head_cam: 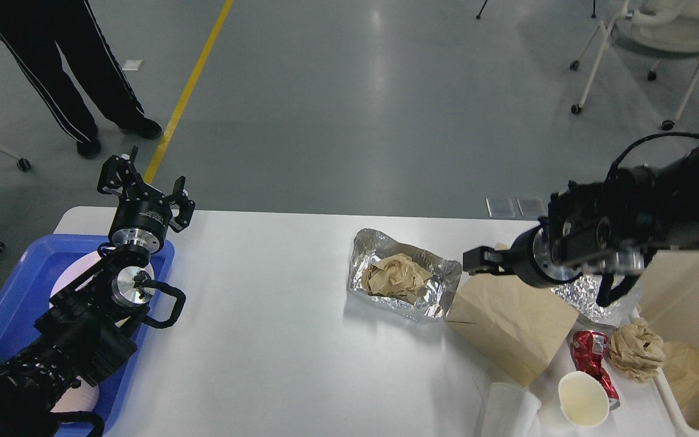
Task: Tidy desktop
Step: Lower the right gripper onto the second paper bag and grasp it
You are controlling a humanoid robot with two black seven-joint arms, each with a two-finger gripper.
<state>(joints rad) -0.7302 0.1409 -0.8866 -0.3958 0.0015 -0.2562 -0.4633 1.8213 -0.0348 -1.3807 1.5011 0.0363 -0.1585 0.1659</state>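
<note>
White desktop [276, 340], a big smooth surface with rounded corners, fills the lower middle of the head view and lies under both arms. Left pincer [143, 185] sits over the far-left corner of the surface, above the far edge of a blue tray [16, 291] that holds a white plate [76, 273]; its fingers are spread apart, released, nothing between them. Right pincer [477, 260] reaches in from the right, well above the right part of the surface, tip pointing left, seen against the top edge of a brown paper bag [510, 328] that lies flat; seen dark and end-on, so cannot tell if it is clenched or released. Just left of that pincer, a foil container [440, 273] rests on the surface with a crumpled brown paper wad [395, 278] inside. More crumpled foil [574, 294] shows under the right arm, beside the bag. Near the front right edge: a crushed red can [592, 358], another crumpled paper ball [636, 350] just beside it, a white paper cup [583, 399] upright and touching the can, and a clear plastic cup [507, 413] lying on its side. A cream-white bin [695, 303] stands at the far right with brown paper [692, 367] inside. Centre and left-centre of the surface are bare. On the grey floor beyond: a yellow line [189, 91], a person's legs [76, 73] at upper left, a white wheeled chair [659, 36] at upper right.
</note>
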